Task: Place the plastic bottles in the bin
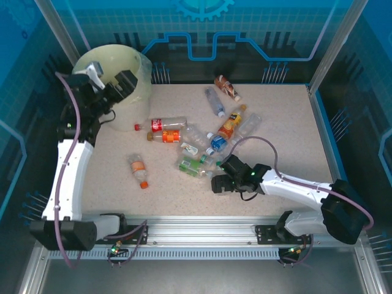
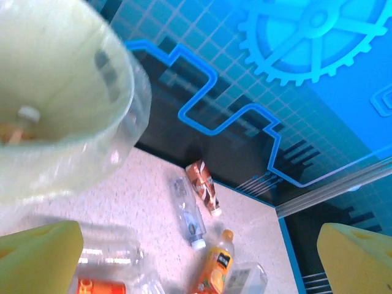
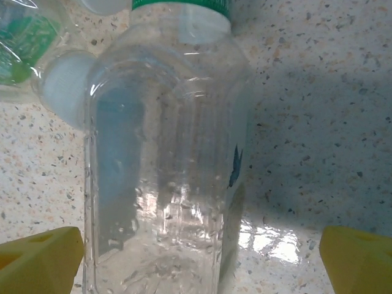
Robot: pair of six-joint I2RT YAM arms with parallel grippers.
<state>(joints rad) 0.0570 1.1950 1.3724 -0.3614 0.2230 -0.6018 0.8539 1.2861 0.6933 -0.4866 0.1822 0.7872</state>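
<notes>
right wrist: wide claw point(image 3: 196, 263) over bottle point(image 3: 165, 171)

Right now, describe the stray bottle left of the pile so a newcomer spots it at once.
Start at the bin in the far-left corner, then come toward the near edge. Left of the bottle pile lies one small clear bottle. Unlike the piled ones, it touches no other bottle, and its orange cap points toward the arms.
</notes>
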